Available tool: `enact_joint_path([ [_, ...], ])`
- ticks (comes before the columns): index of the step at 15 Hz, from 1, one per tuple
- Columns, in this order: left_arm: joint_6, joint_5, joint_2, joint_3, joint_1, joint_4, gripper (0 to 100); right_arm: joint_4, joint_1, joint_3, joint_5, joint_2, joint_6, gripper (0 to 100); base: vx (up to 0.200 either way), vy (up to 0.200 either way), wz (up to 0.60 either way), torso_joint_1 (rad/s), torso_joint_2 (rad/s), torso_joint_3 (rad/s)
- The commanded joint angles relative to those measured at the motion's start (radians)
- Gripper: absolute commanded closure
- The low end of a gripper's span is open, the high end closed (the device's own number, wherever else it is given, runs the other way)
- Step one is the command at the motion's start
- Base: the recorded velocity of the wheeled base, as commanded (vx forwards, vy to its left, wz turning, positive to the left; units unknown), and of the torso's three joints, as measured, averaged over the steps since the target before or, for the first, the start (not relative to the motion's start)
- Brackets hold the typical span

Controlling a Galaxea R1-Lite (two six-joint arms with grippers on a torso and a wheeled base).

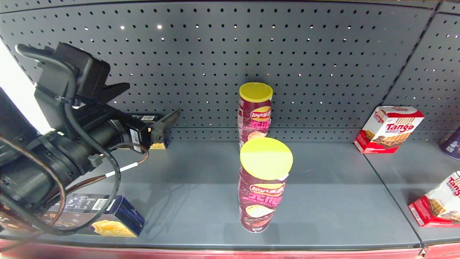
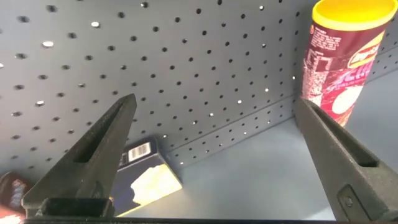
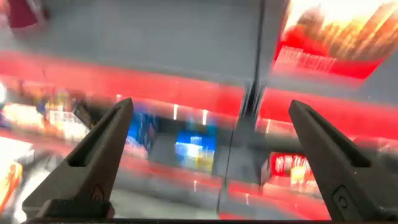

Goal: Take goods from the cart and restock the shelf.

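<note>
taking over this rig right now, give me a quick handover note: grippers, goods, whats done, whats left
Left gripper: open, empty, over the left part of the shelf, near the back box.
Right gripper: open, empty.
Goods: front can and rear can upright mid-shelf, one behind the other; front box lying at the left front edge.
Done: these are on the shelf.
Left: probably fetch more from the cart.

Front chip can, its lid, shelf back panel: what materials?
Front chip can: likely a cardboard tube under glossy printed wrap, going by the sheen. Lid: looks like smooth yellow plastic. Back panel: probably painted metal, matte grey, regular punched holes.
</note>
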Motion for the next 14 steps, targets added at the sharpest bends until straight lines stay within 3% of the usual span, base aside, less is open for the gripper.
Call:
enact_joint_path([
  [1, 0.001, 0.001, -0.039, 0.012, 0.0, 0.002, 0, -0.001, 0.027, 0.007, 0.002, -0.005, -0.001, 0, 0.0, 0.0, 0.0, 0.0, 0.0, 0.0],
  [2, 0.0, 0.001, -0.044, 0.017, 0.0, 0.0, 0, -0.001, 0.002, 0.007, 0.002, 0.009, 0.001, 0, 0.0, 0.0, 0.0, 0.0, 0.0, 0.0],
  [5, 0.003, 0.004, -0.077, 0.033, 0.0, 0.002, 0, -0.001, -0.242, 0.007, 0.002, 0.093, -0.001, 0, 0.0, 0.0, 0.0, 0.0, 0.0, 0.0],
  [6, 0.003, 0.006, -0.081, 0.037, 0.001, 0.002, 0, -0.003, -0.276, 0.007, 0.005, 0.073, -0.001, 0, 0.0, 0.0, 0.0, 0.0, 0.0, 0.0],
  [8, 0.003, 0.01, -0.102, 0.035, 0.0, 0.028, 0, -0.003, -0.234, 0.007, 0.033, -0.037, 0.004, 0, 0.0, 0.0, 0.0, 0.0, 0.0, 0.0],
  [14, 0.009, 0.041, -0.137, 0.035, -0.012, 0.045, 0, -0.004, -0.263, 0.007, 0.034, -0.098, 0.012, 0, 0.0, 0.0, 0.0, 0.0, 0.0, 0.0],
])
